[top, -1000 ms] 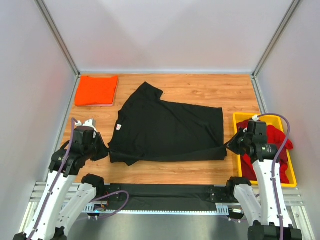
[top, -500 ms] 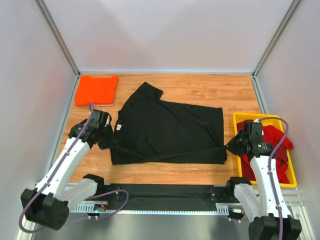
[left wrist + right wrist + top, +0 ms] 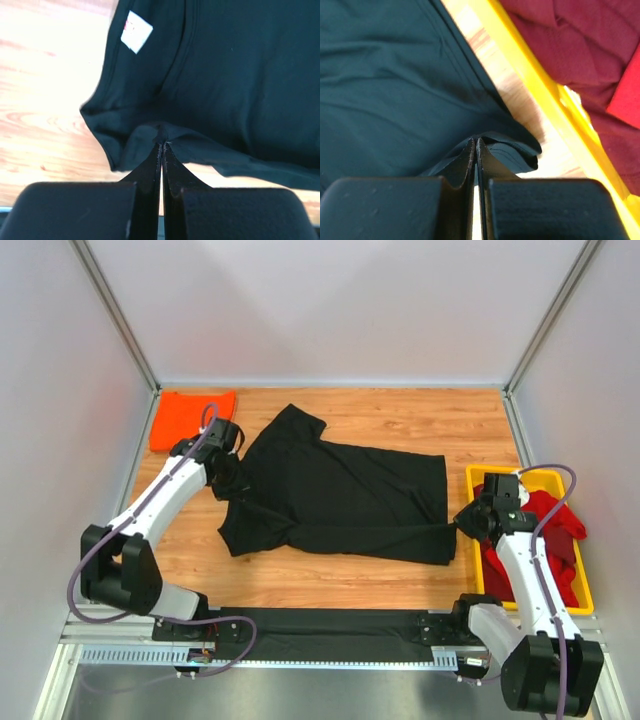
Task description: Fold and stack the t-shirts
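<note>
The black t-shirt [image 3: 340,500] is spread over the middle of the bench [image 3: 400,405]. A fold at its left side is pinched in the closed left tool [image 3: 162,144], and its near right corner in the closed right tool [image 3: 474,141]. The orange t-shirt [image 3: 180,420], at the far left corner, is partly covered by the left arm. The red t-shirts [image 3: 555,515] are heaped in the yellow tray [image 3: 583,592] and cannot be counted.

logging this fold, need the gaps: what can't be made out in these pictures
orange t-shirt: right edge hidden under the left arm, top view.
red t-shirts in the yellow tray: count unclear, bunched, partly under the right arm.
black t-shirt label: print blurred, left wrist view.
</note>
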Tool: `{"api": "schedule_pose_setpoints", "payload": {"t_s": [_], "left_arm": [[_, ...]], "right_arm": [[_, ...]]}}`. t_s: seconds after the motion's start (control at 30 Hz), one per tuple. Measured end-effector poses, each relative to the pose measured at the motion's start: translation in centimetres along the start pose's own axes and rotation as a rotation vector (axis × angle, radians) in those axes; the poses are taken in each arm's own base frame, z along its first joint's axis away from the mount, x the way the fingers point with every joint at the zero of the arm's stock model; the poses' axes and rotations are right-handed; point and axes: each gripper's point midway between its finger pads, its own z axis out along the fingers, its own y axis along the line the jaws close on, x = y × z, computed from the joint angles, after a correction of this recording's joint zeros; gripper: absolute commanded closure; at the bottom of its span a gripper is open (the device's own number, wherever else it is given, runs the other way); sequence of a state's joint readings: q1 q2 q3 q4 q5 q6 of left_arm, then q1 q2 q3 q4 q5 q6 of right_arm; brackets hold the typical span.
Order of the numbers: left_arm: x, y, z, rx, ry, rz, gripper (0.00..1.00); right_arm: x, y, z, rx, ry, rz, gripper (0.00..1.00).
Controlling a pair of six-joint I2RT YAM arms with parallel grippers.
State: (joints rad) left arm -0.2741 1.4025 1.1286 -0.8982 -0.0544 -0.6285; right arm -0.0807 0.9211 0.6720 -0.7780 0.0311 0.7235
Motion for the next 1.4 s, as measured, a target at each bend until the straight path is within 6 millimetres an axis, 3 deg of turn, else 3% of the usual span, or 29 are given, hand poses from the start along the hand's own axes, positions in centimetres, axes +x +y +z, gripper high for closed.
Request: {"api": "schedule_pose_setpoints", "payload": {"t_s": [0.17,0.5,0.83,0.87,1.0,1.03,1.17,1.23,1.4], "left_arm": [[-1.5,-0.6,1.4,-0.017,0.005,0.051,1.0],[-4.6,-4.0,2.7,0.104,-0.006,0.233,1.0],[-4.4,-4.8,6.7,0.108,0.094,0.321,1.0],[-4.5,-4.9,6.7,0.108,0.094,0.324,0.99],[-5.4,-5.3,6.1,0.108,0.067,0.33,0.63],[-5.8,-5.3,6.0,0.098,0.056,0.329,0.6],[-6.4,-3.7,5.1,-0.004,0.033,0.305,0.57],[-6.0,-2.6,4.3,-0.043,0.027,0.293,0.56],[-1.5,0.2,0.4,-0.034,0.02,0.237,0.54]], "right_arm": [[-0.5,-0.1,1.0,0.025,-0.009,-0.006,1.0],[-1.1,0.6,2.0,0.01,-0.02,-0.006,1.0],[-0.9,0.6,4.0,0.032,0.016,-0.024,1.0],[-0.9,0.6,4.2,0.033,0.018,-0.027,1.0],[-0.8,0.6,5.0,0.041,0.035,-0.044,0.96],[-0.8,0.7,5.2,0.044,0.043,-0.053,0.93],[-1.5,1.4,5.7,0.056,0.072,-0.102,0.71],[-2.3,2.0,5.2,0.055,0.074,-0.125,0.66],[-2.6,2.5,3.1,0.028,0.064,-0.128,0.62]]}}
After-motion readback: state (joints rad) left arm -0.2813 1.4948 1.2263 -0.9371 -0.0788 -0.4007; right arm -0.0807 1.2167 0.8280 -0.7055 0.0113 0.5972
